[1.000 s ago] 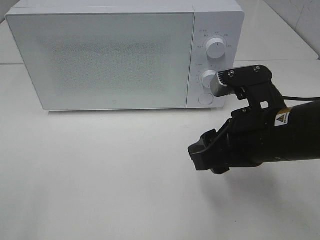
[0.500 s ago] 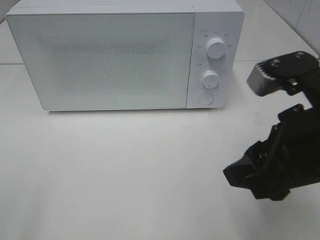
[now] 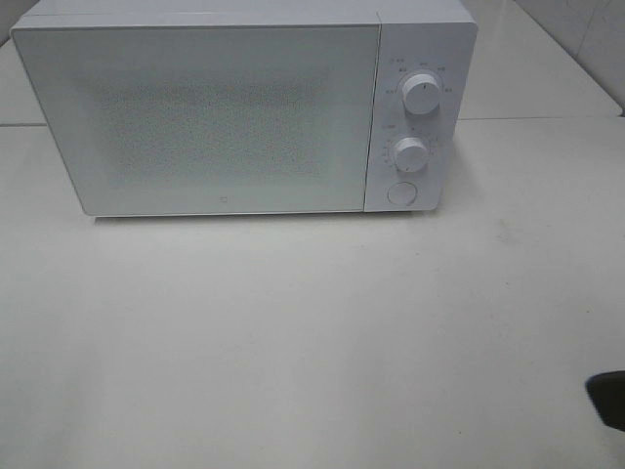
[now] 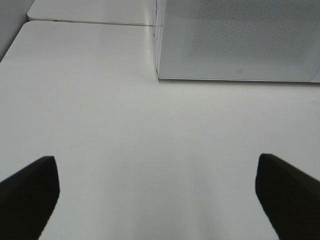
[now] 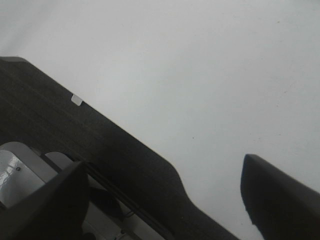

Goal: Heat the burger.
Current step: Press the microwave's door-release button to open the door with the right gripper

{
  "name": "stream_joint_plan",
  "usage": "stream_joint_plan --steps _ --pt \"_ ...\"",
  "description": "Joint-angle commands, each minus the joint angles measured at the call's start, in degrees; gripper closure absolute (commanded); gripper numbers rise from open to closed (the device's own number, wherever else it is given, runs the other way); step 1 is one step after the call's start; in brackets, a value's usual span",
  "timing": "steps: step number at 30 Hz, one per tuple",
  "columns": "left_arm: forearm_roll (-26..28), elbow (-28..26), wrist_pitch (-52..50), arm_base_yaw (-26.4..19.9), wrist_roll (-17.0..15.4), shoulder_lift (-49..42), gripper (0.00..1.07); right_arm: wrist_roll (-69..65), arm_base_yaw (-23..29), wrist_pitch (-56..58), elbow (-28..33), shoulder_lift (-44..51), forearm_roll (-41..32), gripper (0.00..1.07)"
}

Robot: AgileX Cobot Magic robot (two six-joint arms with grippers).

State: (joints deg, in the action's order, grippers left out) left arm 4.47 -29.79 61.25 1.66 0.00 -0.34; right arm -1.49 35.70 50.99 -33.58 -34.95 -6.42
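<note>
Boxy white microwave [image 3: 244,107] sitting shut on smooth white counter [image 3: 293,332], speckled door [image 3: 146,147], two round knobs [image 3: 420,95], left hand [image 4: 156,170] hanging wide open, right hand [image 5: 162,172] gaping open

Matte white tabletop [image 3: 293,342], soft light

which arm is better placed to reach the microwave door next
Left, likely: the open left gripper faces the shut microwave door; the right gripper sits at the table's near right corner.
</note>
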Motion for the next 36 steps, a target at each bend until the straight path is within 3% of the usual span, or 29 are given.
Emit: stream_joint_plan --steps 1,7,17,24,28,36 --pt "0.29 0.11 0.06 -0.17 0.00 -0.86 0.06 -1.55 -2.06 4.13 -0.29 5.33 2.35 0.25" --pt "0.29 0.11 0.06 -0.17 0.00 -0.86 0.06 1.03 -13.24 9.63 -0.29 14.55 4.64 0.27" --pt "0.29 0.11 0.06 -0.17 0.00 -0.86 0.06 2.12 -23.95 9.80 -0.29 27.16 8.25 0.30" --pt "0.29 0.11 0.06 -0.17 0.00 -0.86 0.06 2.06 -26.64 9.51 0.69 32.49 7.96 0.31" --pt "0.29 0.11 0.06 -0.17 0.00 -0.86 0.06 1.49 -26.99 6.93 4.30 36.67 7.62 0.31" --pt "0.29 0.11 0.06 -0.17 0.00 -0.80 0.06 1.49 -27.04 5.84 5.04 36.73 7.28 0.31"
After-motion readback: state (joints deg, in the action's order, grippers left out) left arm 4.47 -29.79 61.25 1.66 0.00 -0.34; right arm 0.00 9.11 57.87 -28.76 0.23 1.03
